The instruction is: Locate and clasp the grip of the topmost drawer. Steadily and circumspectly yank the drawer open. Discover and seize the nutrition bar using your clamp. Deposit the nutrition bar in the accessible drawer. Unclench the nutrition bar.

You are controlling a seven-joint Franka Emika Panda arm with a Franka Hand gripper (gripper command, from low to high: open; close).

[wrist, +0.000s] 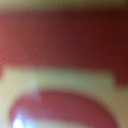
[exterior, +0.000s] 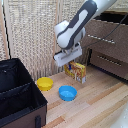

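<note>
Floorboards (exterior: pixel 100 107) of pale wood fill the nearest part of the exterior view, running in long planks with darker seams. At the exterior view's left, closest to the camera, stands a black box (exterior: pixel 17 95) with an open top and a divider inside. A little farther, on the wood, lie the blue bowl (exterior: pixel 68 93) and, beside it toward the exterior view's left, the yellow bowl (exterior: pixel 45 83) — they are near each other but apart.

Behind the bowls is the nutrition bar (exterior: pixel 78 71), upright, with its red and yellow print facing the camera. The clamp (exterior: pixel 69 59) on the white arm (exterior: pixel 77 25) is right at the packet's upper end; its fingers are hidden, so I cannot tell if the jaws are wide or closed on it. The wrist view is only a blur of red and cream print, very close.

Farther back, at the exterior view's right, is the dark dresser, where the topmost drawer (exterior: pixel 102 36) is pulled out — its silver handle (exterior: pixel 101 39) is visible. A pale woven screen (exterior: pixel 30 35) closes the background.
</note>
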